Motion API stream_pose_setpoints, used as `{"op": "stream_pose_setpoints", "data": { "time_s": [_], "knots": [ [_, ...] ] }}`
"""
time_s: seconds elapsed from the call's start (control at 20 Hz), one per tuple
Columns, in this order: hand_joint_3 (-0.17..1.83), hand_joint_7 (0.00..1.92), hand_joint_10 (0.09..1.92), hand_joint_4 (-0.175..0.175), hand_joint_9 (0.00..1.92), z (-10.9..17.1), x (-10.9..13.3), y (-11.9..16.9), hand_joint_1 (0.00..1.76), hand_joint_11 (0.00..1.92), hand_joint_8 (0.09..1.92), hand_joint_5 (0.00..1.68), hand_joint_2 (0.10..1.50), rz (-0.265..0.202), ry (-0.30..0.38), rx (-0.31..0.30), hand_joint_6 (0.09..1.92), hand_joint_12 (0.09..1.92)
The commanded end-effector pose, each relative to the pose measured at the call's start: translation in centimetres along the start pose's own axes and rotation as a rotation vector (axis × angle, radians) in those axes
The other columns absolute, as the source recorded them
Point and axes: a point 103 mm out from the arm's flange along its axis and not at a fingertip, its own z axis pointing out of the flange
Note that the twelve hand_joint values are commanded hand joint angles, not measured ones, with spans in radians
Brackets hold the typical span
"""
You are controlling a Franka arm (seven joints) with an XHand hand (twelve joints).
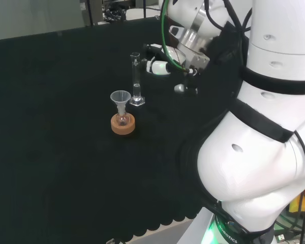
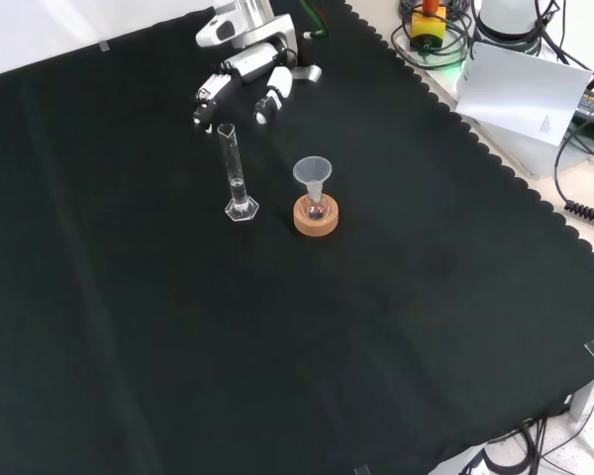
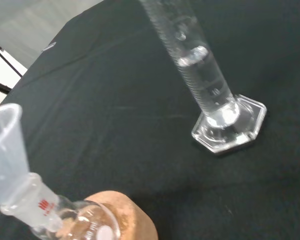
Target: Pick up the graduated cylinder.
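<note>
A tall clear graduated cylinder (image 1: 136, 76) stands upright on its hexagonal foot, on the black cloth. In the front view the cylinder (image 2: 236, 176) rises just below the hand (image 2: 240, 71), which hovers behind it with fingers stretched out and relaxed, apart from the glass. From the head view the hand (image 1: 159, 65) sits just to the cylinder's right, open and empty. The wrist view has the cylinder (image 3: 204, 82) close by, with what looks like a clear liquid level partway up.
A small round flask with a plastic funnel (image 2: 313, 172) in its neck rests on a cork ring (image 2: 316, 220), right of the cylinder in the front view. In the head view the cork ring (image 1: 123, 125) lies nearer and left of the cylinder. The arm's white links (image 1: 254, 152) stand at right.
</note>
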Motion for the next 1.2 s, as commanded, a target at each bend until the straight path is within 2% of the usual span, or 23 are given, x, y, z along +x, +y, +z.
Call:
{"op": "stream_pose_setpoints", "data": {
  "time_s": [0.05,0.35,0.55,0.8,1.0,1.2],
  "knots": [
    [0.24,0.26,0.62,-0.030,0.53,1.7,-1.5,0.7,0.42,0.29,0.65,0.33,1.04,-0.009,0.139,-0.047,0.09,1.35],
    [0.23,0.27,0.62,-0.029,0.53,2.0,-2.4,1.1,0.54,0.28,0.66,0.34,0.99,-0.015,0.194,-0.037,0.09,1.35],
    [0.21,0.27,0.62,-0.027,0.54,2.4,-2.3,1.4,0.68,0.28,0.66,0.36,0.94,-0.025,0.205,-0.028,0.09,1.35],
    [0.21,0.26,0.61,-0.027,0.55,3.2,-2.2,1.8,0.79,0.28,0.65,0.38,0.88,-0.028,0.263,-0.023,0.09,1.35],
    [0.40,0.28,0.58,-0.026,0.57,3.5,-2.0,2.0,0.84,0.29,0.64,0.41,0.77,-0.054,0.273,-0.028,0.09,1.35],
    [0.51,0.32,0.57,-0.028,0.60,3.9,-1.9,2.1,0.88,0.29,0.64,0.44,0.69,-0.064,0.286,-0.038,0.09,1.34]
  ]
}}
